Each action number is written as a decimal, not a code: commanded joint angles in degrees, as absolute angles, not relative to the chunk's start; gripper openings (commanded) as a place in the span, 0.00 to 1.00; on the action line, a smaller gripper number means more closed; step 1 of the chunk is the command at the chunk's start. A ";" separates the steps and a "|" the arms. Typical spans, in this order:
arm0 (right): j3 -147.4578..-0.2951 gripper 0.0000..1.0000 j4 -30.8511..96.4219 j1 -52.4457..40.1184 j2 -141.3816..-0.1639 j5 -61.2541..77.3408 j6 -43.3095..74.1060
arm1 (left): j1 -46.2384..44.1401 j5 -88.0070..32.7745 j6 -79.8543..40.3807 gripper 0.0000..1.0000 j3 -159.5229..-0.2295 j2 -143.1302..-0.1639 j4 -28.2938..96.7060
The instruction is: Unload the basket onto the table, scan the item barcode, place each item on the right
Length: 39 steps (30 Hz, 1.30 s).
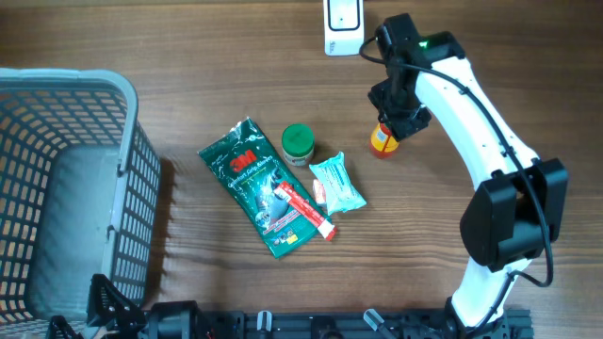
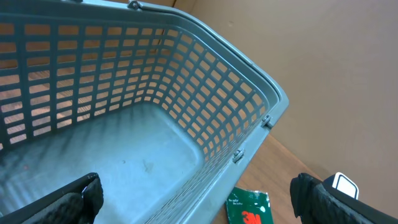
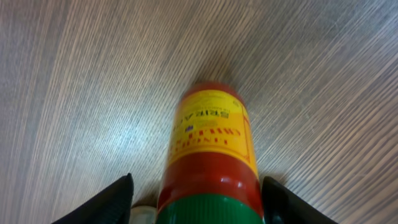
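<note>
While the right gripper [image 1: 398, 122] hangs straight over the bottle [image 1: 381, 141], its fingers [image 3: 118, 202] stand parted on either side of it, a slim gap showing on one side, so they grip nothing. That bottle, red with a yellow label and a green cap, sits on the wooden surface [image 1: 188, 56] toward the far edge, right of the middle, its cap turned up at the wrist camera. A white scanner [image 1: 342, 24] lies at the far edge, near the bottle and a little to its left. Around the middle of the surface lie a green 3M packet [image 1: 259, 184], a green-lidded jar [image 1: 298, 143] just beside it, a teal packet [image 1: 337, 184] and a red tube [image 1: 306, 209] across the green packet's lower corner. A grey basket [image 1: 122, 104] fills the left edge; the left gripper [image 2: 199, 205] hovers above its inside, fingers [image 2: 74, 202] spread wide and holding nothing.
</note>
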State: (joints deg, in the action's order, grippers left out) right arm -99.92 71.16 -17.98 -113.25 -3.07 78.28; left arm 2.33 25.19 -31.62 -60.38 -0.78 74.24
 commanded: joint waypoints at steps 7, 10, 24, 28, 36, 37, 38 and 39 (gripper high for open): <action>-103.83 1.00 73.80 -16.82 -102.26 -0.58 71.68 | 2.52 24.71 -32.01 1.00 -59.46 -0.25 75.79; -103.83 1.00 73.87 -15.73 -96.09 -0.56 65.71 | 2.52 24.71 -32.01 1.00 -59.46 -0.27 75.79; -101.34 1.00 86.02 -10.44 -91.66 -6.66 72.27 | 2.52 24.71 -32.01 1.00 -59.46 -0.27 75.79; -98.30 1.00 85.08 -5.34 -91.66 1.02 75.24 | 2.52 24.71 -31.99 1.00 -59.46 -0.25 75.79; -86.56 1.00 73.54 5.32 -91.72 17.52 61.65 | 2.52 24.71 -32.01 1.00 -59.46 -0.27 75.79; -85.01 1.00 72.66 5.93 -91.72 18.35 61.14 | 2.52 24.69 -32.01 1.00 -59.46 -0.25 75.79; -83.11 1.00 71.57 6.66 -91.72 19.29 60.53 | 2.52 24.71 -32.01 1.00 -59.46 -0.27 75.79; -81.06 1.00 69.89 7.31 -91.72 20.23 59.88 | 2.52 24.71 -32.01 1.00 -59.46 -0.27 75.79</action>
State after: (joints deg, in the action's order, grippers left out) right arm -86.59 72.71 5.30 -91.09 12.93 64.49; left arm 2.33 25.19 -31.62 -60.38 -0.78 74.24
